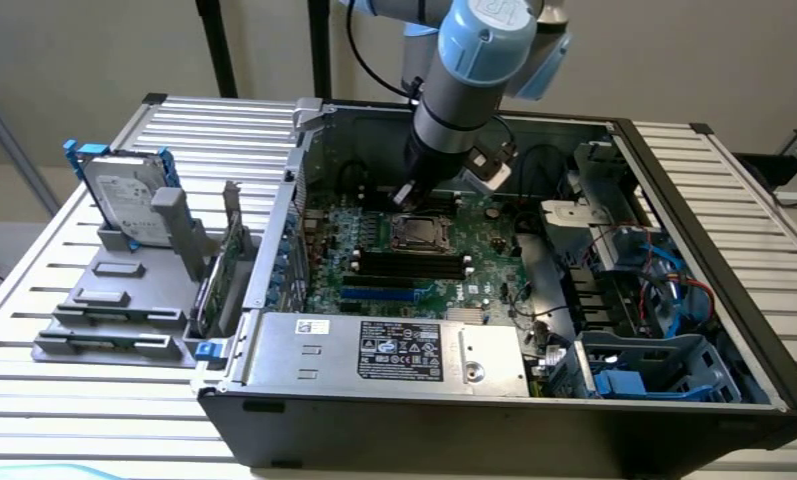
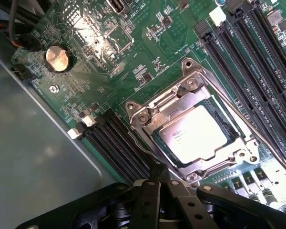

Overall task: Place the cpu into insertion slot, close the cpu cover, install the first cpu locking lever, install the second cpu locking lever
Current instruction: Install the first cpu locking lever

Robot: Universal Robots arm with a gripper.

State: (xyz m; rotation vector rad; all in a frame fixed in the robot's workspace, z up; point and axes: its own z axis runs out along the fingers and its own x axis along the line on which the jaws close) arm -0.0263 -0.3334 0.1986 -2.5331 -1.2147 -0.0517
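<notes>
The cpu [image 2: 195, 136], a flat square chip with a pale silvery face, has its print washed out by glare. Its edges are tucked under the lowered silvery metal cpu cover [image 2: 168, 109]. It sits in the dark square insertion slot [image 2: 219, 112], just beyond the fingertips. The black gripper [image 2: 156, 171] has its fingers drawn together at the end of a thin metal locking lever [image 2: 139, 147]. Whether they pinch it cannot be told. The green circuit board [image 2: 133, 52] lies inside an open dark computer case [image 1: 505, 435] on a slatted metal table [image 1: 198, 130].

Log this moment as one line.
chip: seated under cover | cover: closed over chip | gripper: low at cover's edge
</notes>
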